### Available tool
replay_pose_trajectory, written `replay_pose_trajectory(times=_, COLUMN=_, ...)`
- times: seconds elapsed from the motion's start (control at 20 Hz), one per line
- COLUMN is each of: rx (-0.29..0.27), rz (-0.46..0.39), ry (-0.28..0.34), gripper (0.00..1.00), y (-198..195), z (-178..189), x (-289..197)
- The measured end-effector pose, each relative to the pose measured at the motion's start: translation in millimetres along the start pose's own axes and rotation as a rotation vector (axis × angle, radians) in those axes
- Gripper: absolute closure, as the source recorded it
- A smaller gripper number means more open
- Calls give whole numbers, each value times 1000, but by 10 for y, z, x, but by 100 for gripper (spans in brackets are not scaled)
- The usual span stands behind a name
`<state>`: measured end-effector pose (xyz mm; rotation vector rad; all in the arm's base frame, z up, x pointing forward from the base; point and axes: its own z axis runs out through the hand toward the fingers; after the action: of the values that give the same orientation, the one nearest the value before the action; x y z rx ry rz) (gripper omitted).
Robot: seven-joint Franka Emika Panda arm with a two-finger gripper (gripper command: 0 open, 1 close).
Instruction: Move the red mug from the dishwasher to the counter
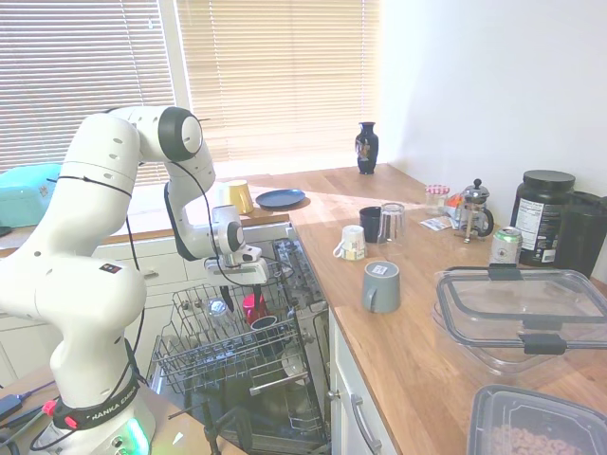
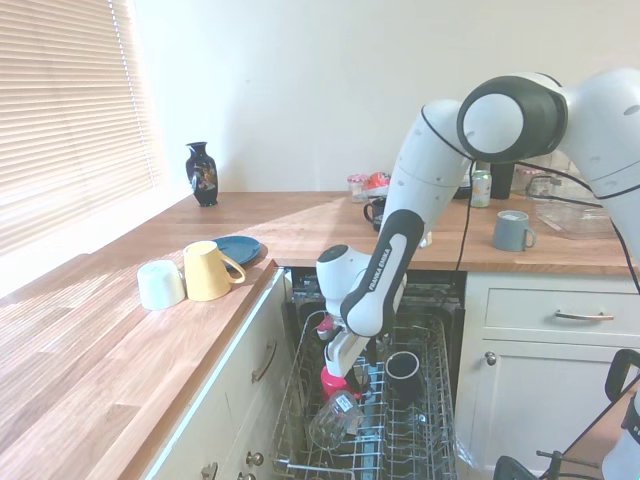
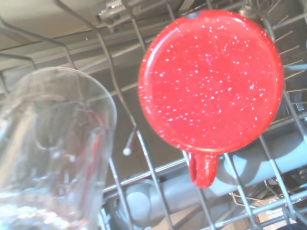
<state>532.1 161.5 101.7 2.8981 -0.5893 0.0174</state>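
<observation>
The red mug [image 3: 211, 81] stands upside down in the wire rack [image 2: 420, 430] of the dishwasher [image 1: 285, 379], beside a clear glass [image 3: 53, 148]. The tool [image 1: 248, 284] hangs just above the mug; its fingers are spread. The tabletop [image 1: 417, 322] carries a grey mug [image 1: 381, 285].

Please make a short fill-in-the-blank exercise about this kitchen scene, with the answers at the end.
1. The red mug stands in the dishwasher rack with its base facing ____.
2. In the wrist view, the thing beside the red mug is a clear ____.
3. The dark vase stands on the ____, near the window.
4. The yellow cup on the counter lies next to a ____ plate.

Answers: up; glass; counter; blue
</observation>
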Motion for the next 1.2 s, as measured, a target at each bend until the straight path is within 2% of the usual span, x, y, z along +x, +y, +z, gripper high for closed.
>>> replay_pose_trajectory(times=0.35, rx=-26, rz=-39, ry=-5, gripper=0, y=-35, z=241, x=57)
replay_pose_trajectory(times=0.85, rx=-15, rz=-65, ry=-22, gripper=0, y=-303, z=572, x=132)
replay_pose_trajectory(times=0.9, rx=-13, rz=-65, ry=-20, gripper=100, y=-316, z=586, x=155)
replay_pose_trajectory(times=1.2, rx=3, rz=-77, ry=-12, gripper=100, y=-354, z=596, x=239)
